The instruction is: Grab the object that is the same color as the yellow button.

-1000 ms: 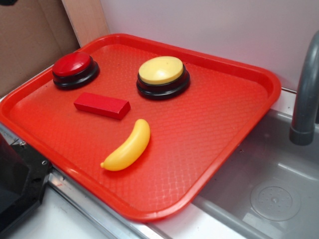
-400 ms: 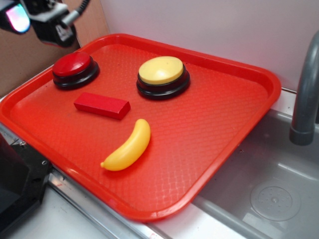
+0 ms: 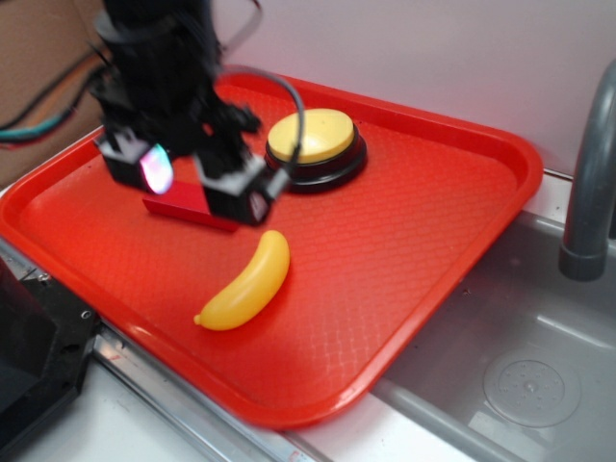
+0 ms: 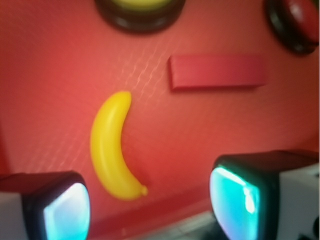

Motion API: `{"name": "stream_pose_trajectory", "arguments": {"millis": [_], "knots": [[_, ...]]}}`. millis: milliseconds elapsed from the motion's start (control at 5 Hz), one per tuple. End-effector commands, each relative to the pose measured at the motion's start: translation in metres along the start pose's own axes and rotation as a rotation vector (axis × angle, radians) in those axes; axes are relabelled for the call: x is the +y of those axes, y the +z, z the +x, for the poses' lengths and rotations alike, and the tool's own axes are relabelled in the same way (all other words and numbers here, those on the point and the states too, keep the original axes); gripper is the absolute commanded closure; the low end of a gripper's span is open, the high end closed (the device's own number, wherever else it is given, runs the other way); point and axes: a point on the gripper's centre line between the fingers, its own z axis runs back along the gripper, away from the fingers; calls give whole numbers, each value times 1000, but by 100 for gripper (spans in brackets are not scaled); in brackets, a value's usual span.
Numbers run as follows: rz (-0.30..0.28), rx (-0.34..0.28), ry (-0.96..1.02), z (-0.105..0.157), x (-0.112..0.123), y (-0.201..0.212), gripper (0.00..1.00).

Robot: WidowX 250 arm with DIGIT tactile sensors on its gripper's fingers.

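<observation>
A small curved yellow banana, the object (image 3: 246, 282) (image 4: 112, 145), lies on the red tray (image 3: 414, 241) near its front edge. The pale-yellow button (image 3: 311, 137) (image 4: 140, 5) on a black base sits behind it. My gripper (image 3: 202, 178) (image 4: 150, 205) hovers above the tray over the red block, behind and left of the banana. It is open, its two glowing pads wide apart with nothing between them. In the wrist view the banana lies ahead of the fingers, closer to the left pad (image 4: 65, 210).
A red rectangular block (image 3: 183, 207) (image 4: 217, 72) lies partly under the gripper. The red button (image 4: 300, 20) shows only in the wrist view's top right corner. A grey sink basin (image 3: 520, 375) and a faucet (image 3: 587, 183) are at the right, and a black box (image 3: 29, 366) at the front left.
The gripper came in from the top left, moving down and right over the tray, and now covers the red button. The banana, block and buttons have not moved.
</observation>
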Motion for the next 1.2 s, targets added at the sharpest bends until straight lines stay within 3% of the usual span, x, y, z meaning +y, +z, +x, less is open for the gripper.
{"name": "stream_pose_trajectory", "arguments": {"millis": [0,200,400,600,1000], "knots": [[-53,-30,8,3,-24,-46,0],[-71,-24,-5,1,-24,-55,0],[-85,-8,17,2,-22,-58,100],[-60,-34,26,5,-18,-50,100],[-7,-67,-57,35,15,25,100]]}}
